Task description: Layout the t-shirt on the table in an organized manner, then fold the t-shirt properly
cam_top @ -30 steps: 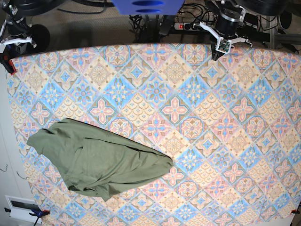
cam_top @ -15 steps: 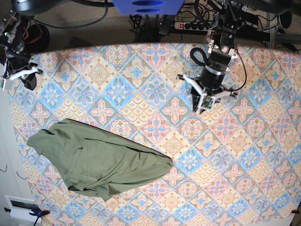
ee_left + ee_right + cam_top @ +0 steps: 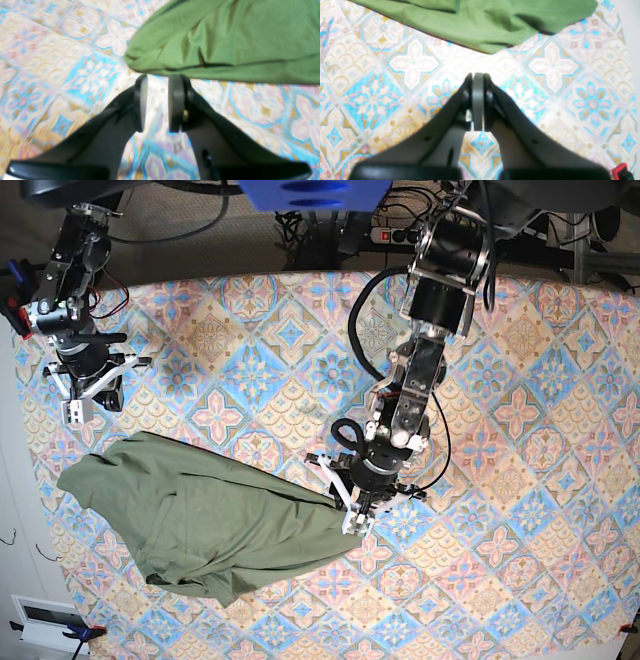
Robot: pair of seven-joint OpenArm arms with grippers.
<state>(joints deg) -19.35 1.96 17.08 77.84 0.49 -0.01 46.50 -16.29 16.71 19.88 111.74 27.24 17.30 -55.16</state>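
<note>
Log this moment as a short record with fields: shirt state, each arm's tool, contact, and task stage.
shirt: olive-green cotton t-shirt, crumpled in a heap, not spread
surface: table covered in blue, pink and cream diamond-tile cloth
left tool: jaws parted, low at the shirt's pointed end, nothing between them
right tool: jaws closed together, above bare cloth just short of the shirt's edge
contact: neither tool grips the shirt
stage: layout not begun, no fold made
</note>
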